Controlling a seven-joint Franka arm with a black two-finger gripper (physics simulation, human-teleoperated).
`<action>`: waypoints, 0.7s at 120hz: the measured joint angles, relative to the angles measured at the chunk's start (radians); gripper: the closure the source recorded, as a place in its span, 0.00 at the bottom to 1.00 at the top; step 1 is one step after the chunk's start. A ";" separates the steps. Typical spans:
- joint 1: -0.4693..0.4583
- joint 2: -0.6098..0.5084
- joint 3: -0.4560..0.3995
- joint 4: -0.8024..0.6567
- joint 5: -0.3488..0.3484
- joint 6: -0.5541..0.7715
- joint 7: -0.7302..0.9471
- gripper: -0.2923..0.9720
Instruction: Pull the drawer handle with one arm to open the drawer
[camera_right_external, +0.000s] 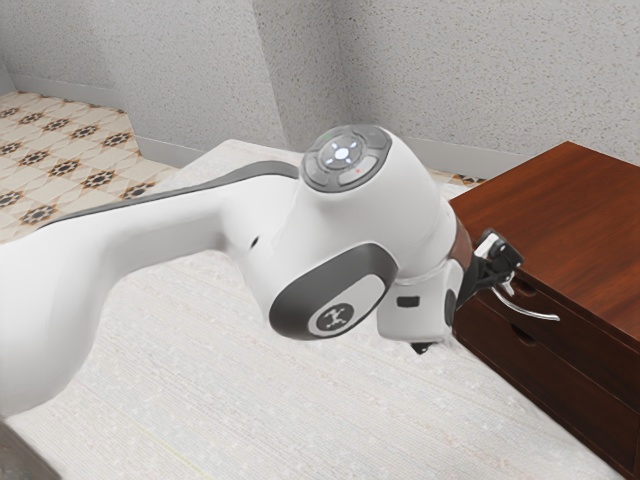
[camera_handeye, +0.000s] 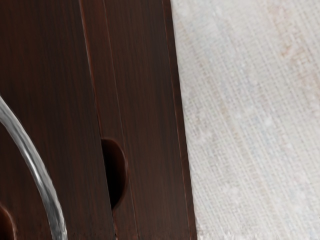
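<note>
A dark wooden cabinet stands at the exterior view's right, with two drawer fronts facing the arm. A curved silver handle sticks out from the upper drawer front. My black gripper sits at the handle's near end, right against the cabinet's corner; the white wrist hides much of it. In the wrist view the silver handle arcs close under my hand across the dark drawer front, beside a rounded notch in the wood. How far the drawer is out cannot be made out.
The cabinet rests on a pale woven surface, which also lies beside the drawer fronts in the wrist view. Grey speckled walls stand behind, and a patterned tile floor lies at the exterior view's far left.
</note>
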 joint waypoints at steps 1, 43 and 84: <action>0.003 0.001 0.000 0.001 0.000 0.001 0.000 0.23; 0.021 0.073 0.004 0.036 -0.002 0.020 0.002 0.22; -0.027 0.012 0.048 -0.028 0.003 0.025 0.002 0.34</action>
